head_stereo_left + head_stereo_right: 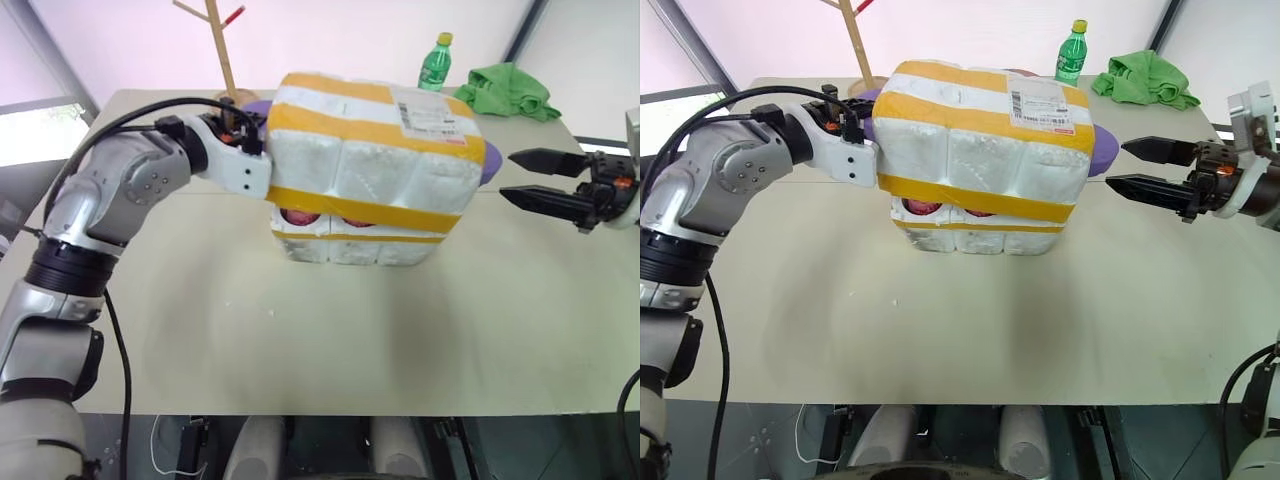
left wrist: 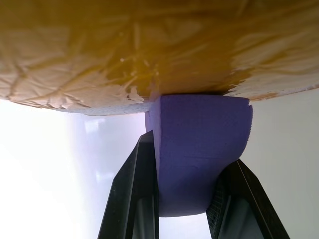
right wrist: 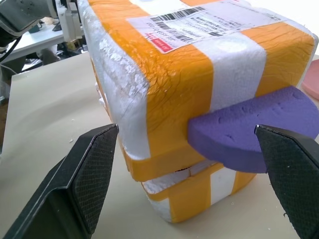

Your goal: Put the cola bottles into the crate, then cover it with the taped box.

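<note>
The table (image 1: 300, 340) in front of me is pale beige. Near its middle sits the taped box (image 1: 375, 150), white foam with wide yellow bands and a shipping label (image 1: 428, 113) on top. It rests tilted over the crate (image 1: 350, 240), whose white foam and yellow band show beneath it. In the gap between box and crate, on the side facing me, I can see the red of cola bottles (image 1: 300, 217) (how many are in the wells I cannot tell).

A purple foam handle (image 2: 199, 149) sticks out of the box on my left side, and my left gripper (image 2: 189, 209) is closed on it, one black finger (image 2: 134, 199) pressed to each flank. Another purple handle (image 3: 249, 134) juts from the box's opposite side, toward my right arm.

My right gripper (image 1: 540, 180) is spread wide and holds nothing. It points level toward that end of the box, just apart from it. From its wrist camera, one finger (image 3: 89, 174) lines up with the box's corner and the other with the tip of the purple handle.

At the far edge of the table are a crumpled green cloth (image 1: 512, 90), a green plastic bottle (image 1: 436, 62) with a yellow cap, and a wooden stand (image 1: 222, 45) behind the box.
</note>
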Robot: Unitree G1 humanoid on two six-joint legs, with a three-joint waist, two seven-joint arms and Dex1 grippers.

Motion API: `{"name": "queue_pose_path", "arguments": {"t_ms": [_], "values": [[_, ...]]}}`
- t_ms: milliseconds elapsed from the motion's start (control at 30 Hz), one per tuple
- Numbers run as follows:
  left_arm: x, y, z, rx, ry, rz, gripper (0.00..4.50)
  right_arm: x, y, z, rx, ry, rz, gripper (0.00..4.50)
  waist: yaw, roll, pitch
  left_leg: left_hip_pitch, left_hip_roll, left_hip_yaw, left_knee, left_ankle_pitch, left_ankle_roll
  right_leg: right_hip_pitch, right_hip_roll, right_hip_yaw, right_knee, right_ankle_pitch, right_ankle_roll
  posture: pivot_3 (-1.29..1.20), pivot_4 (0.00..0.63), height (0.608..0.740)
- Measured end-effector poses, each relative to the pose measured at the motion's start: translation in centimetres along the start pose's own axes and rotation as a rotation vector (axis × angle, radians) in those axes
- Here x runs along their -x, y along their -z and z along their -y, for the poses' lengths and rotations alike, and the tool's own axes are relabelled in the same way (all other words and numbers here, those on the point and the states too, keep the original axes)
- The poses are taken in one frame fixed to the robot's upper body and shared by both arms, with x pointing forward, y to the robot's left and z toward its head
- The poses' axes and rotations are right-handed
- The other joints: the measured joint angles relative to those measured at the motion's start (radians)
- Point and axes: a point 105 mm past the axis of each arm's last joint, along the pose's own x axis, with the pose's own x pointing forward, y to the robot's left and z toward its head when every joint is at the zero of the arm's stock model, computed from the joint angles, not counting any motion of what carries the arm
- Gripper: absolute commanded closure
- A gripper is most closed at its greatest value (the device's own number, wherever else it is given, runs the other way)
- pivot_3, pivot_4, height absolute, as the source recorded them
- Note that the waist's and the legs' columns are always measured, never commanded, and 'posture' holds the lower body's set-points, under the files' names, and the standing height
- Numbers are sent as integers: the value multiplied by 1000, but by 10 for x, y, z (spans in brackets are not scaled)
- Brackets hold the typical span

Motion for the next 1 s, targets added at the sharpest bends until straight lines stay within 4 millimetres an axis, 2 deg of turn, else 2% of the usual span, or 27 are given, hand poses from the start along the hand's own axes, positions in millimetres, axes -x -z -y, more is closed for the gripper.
{"name": "queue_pose_path", "arguments": {"t_ms": [100, 300, 467, 500, 533, 667, 700, 767, 833, 933, 1000], "values": [[5, -2, 3, -11, 12, -8, 3882, -2, -1, 0, 1, -6, 11, 0, -1, 0, 0, 0, 0, 0, 0, 0, 0, 0, 0, 0, 0, 0, 0, 0, 150, 740], [11, -12, 39, 52, 65, -29, 3882, -3, 1, 2, -10, -5, 15, 0, -1, 0, 0, 0, 0, 0, 0, 0, 0, 0, 0, 1, 0, 0, 0, 0, 150, 740], [15, -14, 42, 73, 54, -46, 3882, -5, 1, 3, -5, -9, 15, 0, -3, 0, 0, 2, 0, 1, -1, 0, 0, 0, 0, 2, 0, 0, 0, 0, 150, 740], [15, -14, 43, 80, 55, -51, 2855, -5, 1, 4, -6, -11, 14, 0, -3, 0, 0, 2, 0, 1, -1, 0, 0, 0, 0, 2, 0, 0, 0, 0, 150, 740], [16, -13, 46, 86, 62, -54, 2473, -6, 2, 4, -7, -12, 12, 0, -4, 0, 0, 2, 0, 2, -1, 0, 0, 0, 0, 3, 0, 0, 0, 0, 150, 740], [16, -14, 59, 146, 93, -51, 358, -7, 4, 5, -10, -17, 15, 0, -2, 0, 0, 3, 0, 3, -1, 0, 0, 0, 0, 4, 0, 0, 0, 0, 150, 740], [17, -15, 61, 240, 84, -50, 81, -8, 5, 4, -8, -19, 13, 0, -1, 1, -1, 3, 0, 4, -1, 0, 0, 0, 0, 5, 0, 0, 0, 0, 150, 740], [17, -18, 64, 530, 43, -37, 81, -9, 7, 5, 0, -19, 2, 0, -2, 1, -1, 3, 0, 4, 0, 0, 0, 0, 0, 6, 0, 1, 1, 0, 150, 740], [22, -18, 59, 866, -9, -3, 81, -9, 11, 6, 2, -18, -10, 0, -5, 0, 0, 2, 0, 4, 0, 0, 0, 0, 0, 6, 0, 1, 1, 0, 150, 740], [53, -11, 42, 1278, -64, 113, 81, -6, 19, 11, -19, 0, -22, 0, -13, 0, 0, 2, 1, 3, 0, 0, 0, -1, 1, 6, 0, 1, 1, 0, 150, 740], [78, -13, 25, 1419, -83, 225, 81, -3, 24, 14, -23, 14, -35, 0, -18, 0, 0, 3, 1, 4, 0, 0, 0, -1, 1, 6, 0, 1, 1, 0, 150, 740]]}}
